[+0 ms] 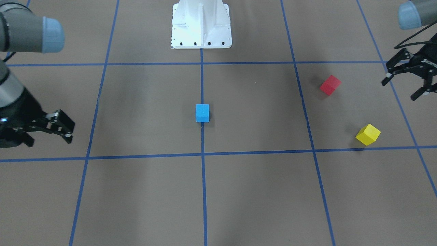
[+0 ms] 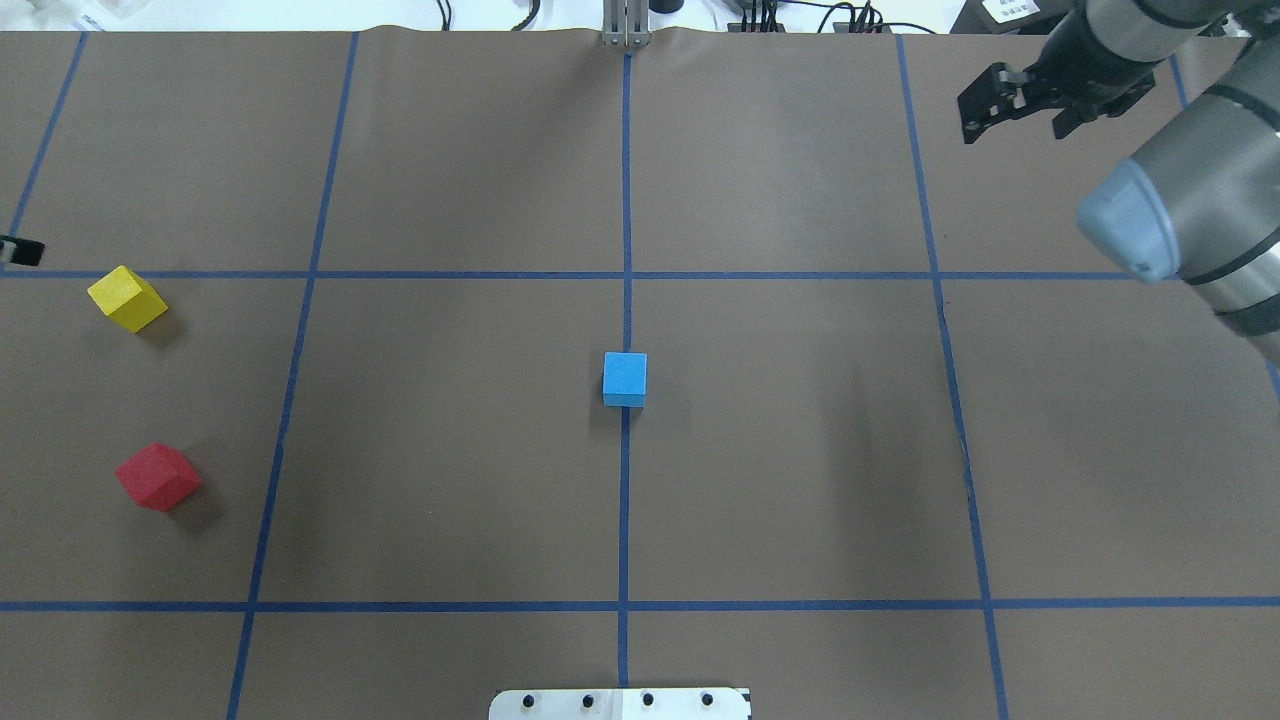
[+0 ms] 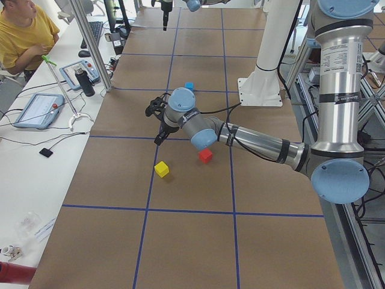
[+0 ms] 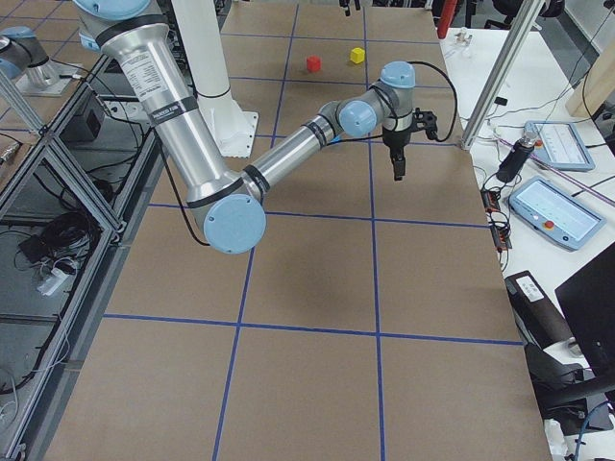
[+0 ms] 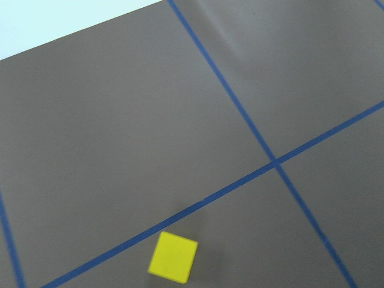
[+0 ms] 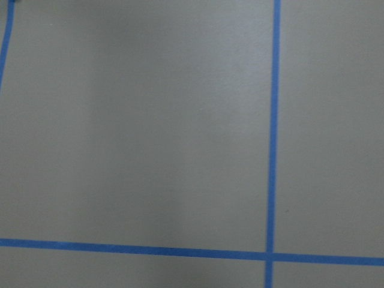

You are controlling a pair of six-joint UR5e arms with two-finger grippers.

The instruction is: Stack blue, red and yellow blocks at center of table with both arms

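The blue block [image 1: 202, 112] sits on the center line of the table, also seen in the overhead view [image 2: 625, 378]. The red block [image 1: 330, 85] [image 2: 158, 477] and the yellow block [image 1: 368, 134] [image 2: 127, 298] lie apart on the robot's left side, both turned at an angle. My left gripper [image 1: 398, 90] is open and empty, above the table beyond the red block. The left wrist view shows the yellow block [image 5: 173, 257] below it. My right gripper [image 2: 1010, 122] is open and empty at the far right, far from every block.
The white robot base [image 1: 201, 25] stands at the robot's side of the table. Blue tape lines grid the brown table [image 2: 800, 450]. A side bench with tablets [image 3: 39, 108], a metal pole [image 3: 90, 45] and an operator [image 3: 24, 33] lies past the far edge.
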